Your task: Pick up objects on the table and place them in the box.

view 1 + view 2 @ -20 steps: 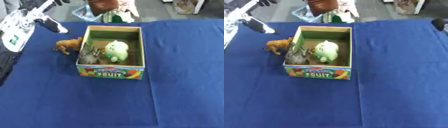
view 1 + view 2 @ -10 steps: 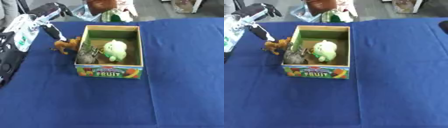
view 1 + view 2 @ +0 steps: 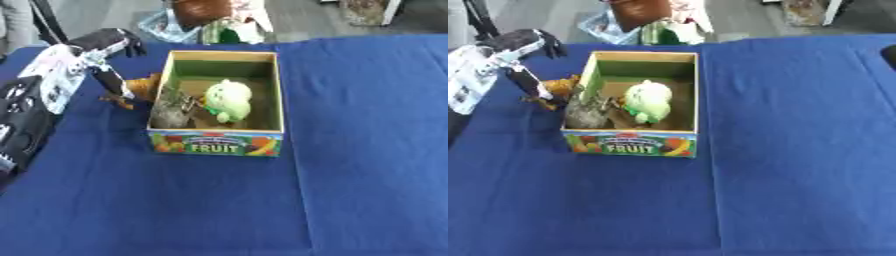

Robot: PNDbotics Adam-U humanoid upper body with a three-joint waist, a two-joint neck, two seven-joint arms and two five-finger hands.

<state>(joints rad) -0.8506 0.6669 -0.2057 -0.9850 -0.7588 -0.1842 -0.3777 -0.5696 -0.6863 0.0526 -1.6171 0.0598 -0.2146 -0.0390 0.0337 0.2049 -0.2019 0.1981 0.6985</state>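
Observation:
The cardboard box [image 3: 216,142] with a FRUIT label stands in the middle of the blue table. A green plush toy [image 3: 227,99] and a grey thing [image 3: 172,110] lie inside it. A small orange-brown toy animal [image 3: 140,90] stands on the cloth against the box's left wall. My left hand [image 3: 94,55] comes in from the upper left, open, its dark fingers [image 3: 121,38] above the animal and its thumb [image 3: 110,81] reaching down just left of it. A dark shape [image 3: 888,54] at the right edge may be my right hand.
The blue cloth [image 3: 350,150] covers the whole table. Beyond the far edge, on the floor, stand a brown thing [image 3: 199,10] and a green and white thing [image 3: 229,31]. My left forearm [image 3: 26,110] lies over the table's left side.
My left hand has come down and to the right, from the far left corner to just beside the toy animal. The box and its contents have not moved.

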